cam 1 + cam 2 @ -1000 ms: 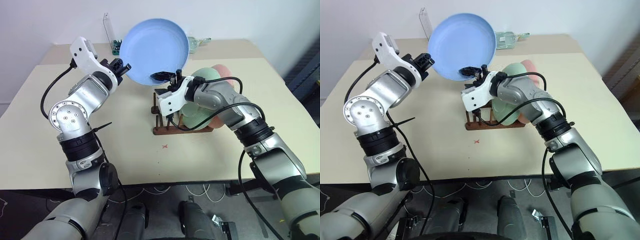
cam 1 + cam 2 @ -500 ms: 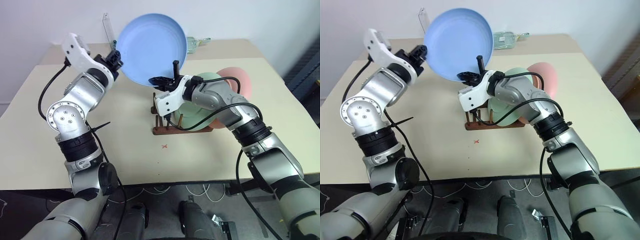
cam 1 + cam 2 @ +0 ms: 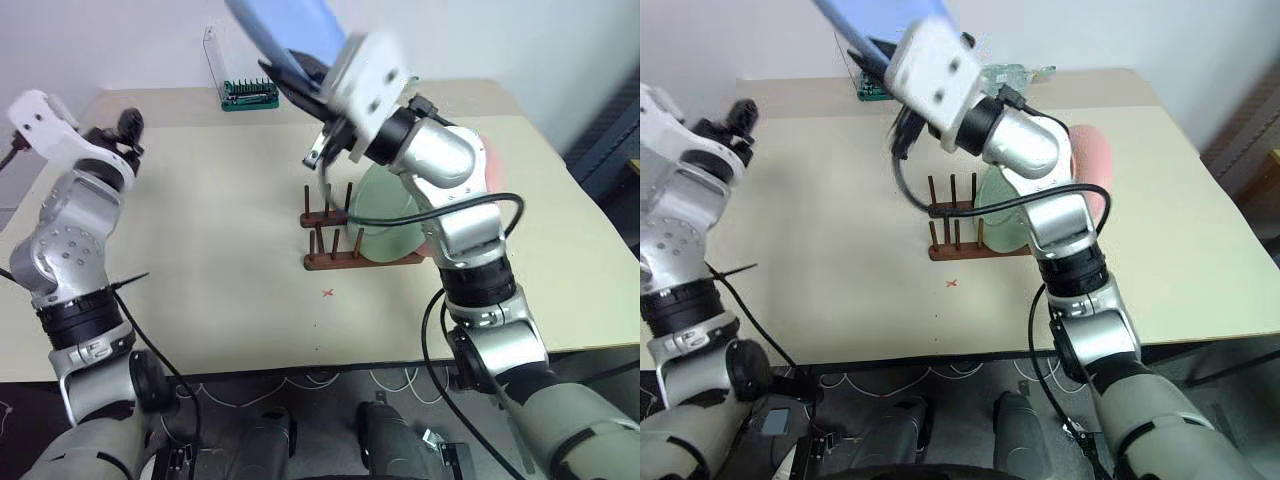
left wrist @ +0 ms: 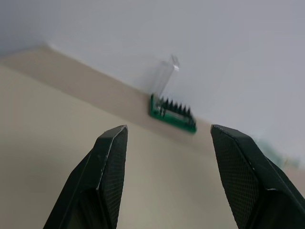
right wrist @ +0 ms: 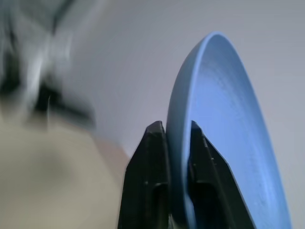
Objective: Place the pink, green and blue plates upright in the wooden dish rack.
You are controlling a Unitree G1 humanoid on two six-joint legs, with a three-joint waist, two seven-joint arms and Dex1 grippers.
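My right gripper [image 5: 178, 131] is shut on the rim of the light blue plate [image 5: 214, 119] and holds it high above the table, edge-on, near the top of the left eye view [image 3: 290, 25]. Below it, the dark wooden dish rack [image 3: 340, 262] stands at the table's middle. The pale green plate [image 3: 385, 215] stands upright in the rack. The pink plate [image 3: 1090, 165] stands behind the green one, mostly hidden by my right arm. My left gripper [image 3: 130, 125] is out at the far left, open and holding nothing, its fingers [image 4: 109, 162] wide apart.
A green screwdriver-bit holder [image 3: 250, 95] with a raised clear lid [image 3: 213, 60] sits at the table's back edge. A small red cross [image 3: 328, 293] marks the tabletop in front of the rack. Several front pegs [image 3: 325, 215] of the rack stand free.
The left gripper opened, let go of the blue plate and swung away to the left. The right gripper closed on the plate's rim, lifted it and rolled it edge-on.
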